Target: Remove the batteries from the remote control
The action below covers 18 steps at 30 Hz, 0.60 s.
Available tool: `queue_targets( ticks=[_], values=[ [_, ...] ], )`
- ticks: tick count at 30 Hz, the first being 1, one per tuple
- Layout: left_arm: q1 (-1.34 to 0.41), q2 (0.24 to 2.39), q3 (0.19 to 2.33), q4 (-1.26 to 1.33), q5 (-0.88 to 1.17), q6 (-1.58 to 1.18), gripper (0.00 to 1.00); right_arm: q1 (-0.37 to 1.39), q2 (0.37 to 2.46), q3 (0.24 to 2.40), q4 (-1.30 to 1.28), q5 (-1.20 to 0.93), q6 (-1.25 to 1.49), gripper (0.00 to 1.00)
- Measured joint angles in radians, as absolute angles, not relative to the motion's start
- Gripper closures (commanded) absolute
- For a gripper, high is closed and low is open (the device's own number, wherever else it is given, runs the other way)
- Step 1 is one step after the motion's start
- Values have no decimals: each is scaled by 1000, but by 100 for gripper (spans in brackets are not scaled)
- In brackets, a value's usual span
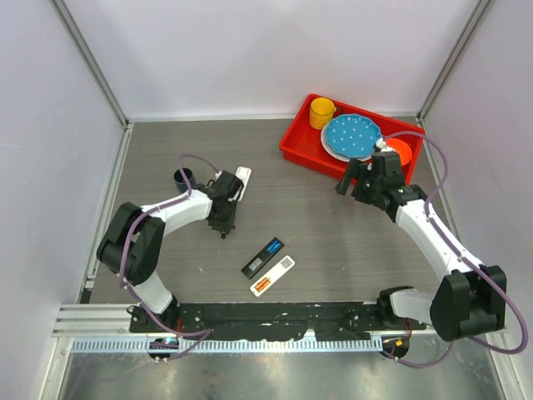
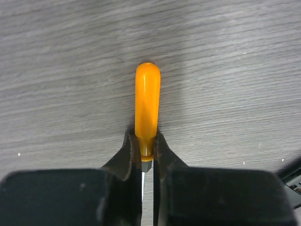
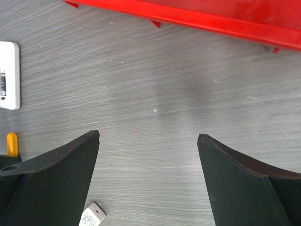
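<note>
The left gripper [image 2: 146, 138] pinches the smooth orange plastic handle of a screwdriver [image 2: 147, 99] just far-left of the black remote [image 1: 258, 263], whose open bay shows a slim blue battery [image 1: 273, 247]. A white remote [image 1: 281, 268] beside the black remote's near side holds an orange battery [image 1: 262, 286]. Both cylinders lie on a diagonal, near-left to far-right, along their cases. The right gripper [image 3: 148, 136], fingers spread and empty, hangs well to the far-right of the black remote, so the left arm looks nearer.

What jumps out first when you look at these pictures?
The bright red tray at the far right, holding a dotted blue plate and a yellow cup. Next, the orange screwdriver pinched in the left gripper, near a black remote showing blue batteries.
</note>
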State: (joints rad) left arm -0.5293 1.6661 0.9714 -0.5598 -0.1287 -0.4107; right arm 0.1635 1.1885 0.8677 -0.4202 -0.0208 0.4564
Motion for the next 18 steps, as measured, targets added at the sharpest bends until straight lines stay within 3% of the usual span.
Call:
queue_targets(
  ticks=[7,11,13,14,15,18],
  values=[
    [-529,1666,992,-556,-47,-402,100,273,1345,1063,-412,-11,443,9],
    [-530,1562,990,-535,54,-395,100,309,1359,1056,-340,-76,456,11],
    [-530,1464,988,-498,122,-389,100,313,1356,1026,-276,-134,486,15],
    [-530,1425,988,-479,148,-389,100,313,1352,1003,-236,-171,506,26],
    [-530,1377,983,-445,183,-389,100,313,1348,984,-210,-207,525,30],
    [-530,1276,945,-349,282,-414,100,312,1329,931,-135,-313,589,33]
  ],
)
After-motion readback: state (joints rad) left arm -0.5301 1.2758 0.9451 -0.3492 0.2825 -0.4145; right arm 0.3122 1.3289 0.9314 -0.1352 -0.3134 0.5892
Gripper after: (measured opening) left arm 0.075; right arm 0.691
